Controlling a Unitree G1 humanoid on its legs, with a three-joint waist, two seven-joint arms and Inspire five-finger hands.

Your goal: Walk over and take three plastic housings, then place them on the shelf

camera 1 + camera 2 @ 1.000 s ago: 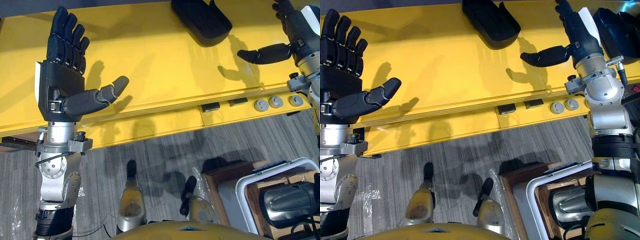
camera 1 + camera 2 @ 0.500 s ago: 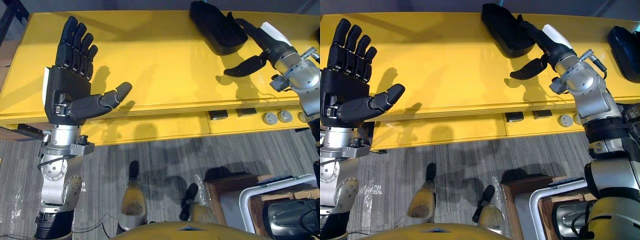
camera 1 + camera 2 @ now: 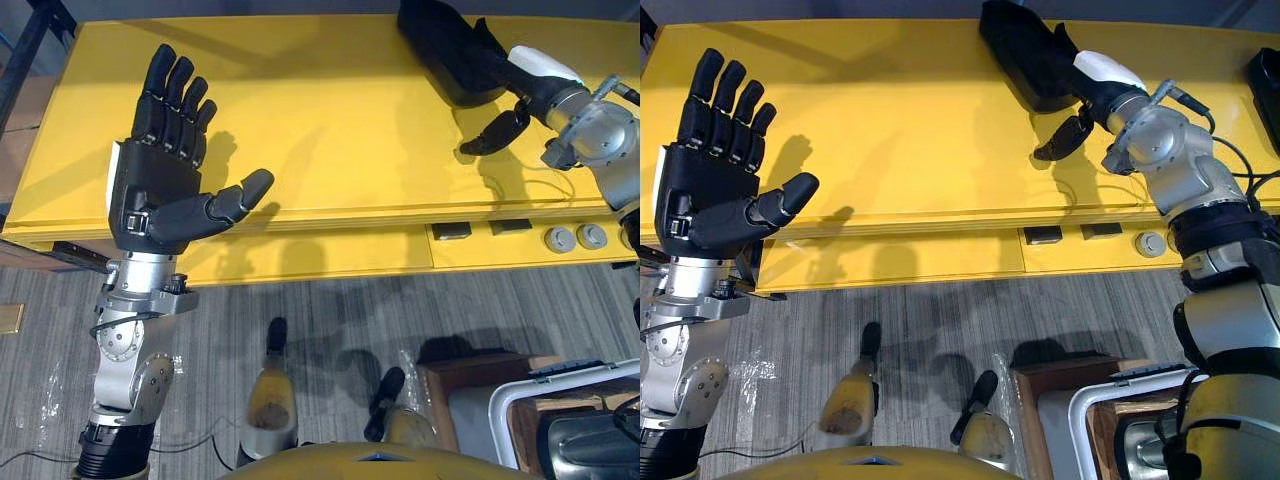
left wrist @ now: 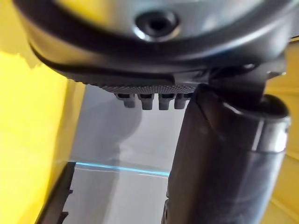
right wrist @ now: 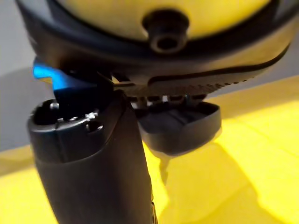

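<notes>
Yellow table [image 3: 330, 130] spreads broad and bare between the two hands, giving a wide stretch of open surface. Its near edge runs close by the left wrist, and its left corner lies outward of the left hand [image 3: 165, 185]. That hand is held above the near left part of the top, palm facing down, with fingers straight and the thumb spread, holding nothing. The right hand [image 3: 1095, 80] reaches toward the far edge, where the black plastic housing [image 3: 1018, 45] lies just ahead of its fingers. The fingers are stretched out loosely over the housing's near end. The thumb [image 3: 1060, 137] hangs free over bare yellow, apart from the shell, so this hand is open too. Whether the fingertips actually touch the housing cannot be told. The housing is matte black, long and shallow like a tray, with a raised rim and rounded ends, and it lies at a slant close to the table's far edge. In the right wrist view its hollow, lipped end [image 5: 180, 126] sits just past the fingertips. A second housing [image 3: 1267, 80], also black, lies well outward of the right hand at the table's right end. Below the right wrist, the table's front face carries two dark slots [image 3: 452, 231] and some round grey knobs [image 3: 560, 239]. Nearer than the table edge is grey carpet [image 3: 330, 330], and a white-rimmed bin [image 3: 520, 400] stands under the right arm.
</notes>
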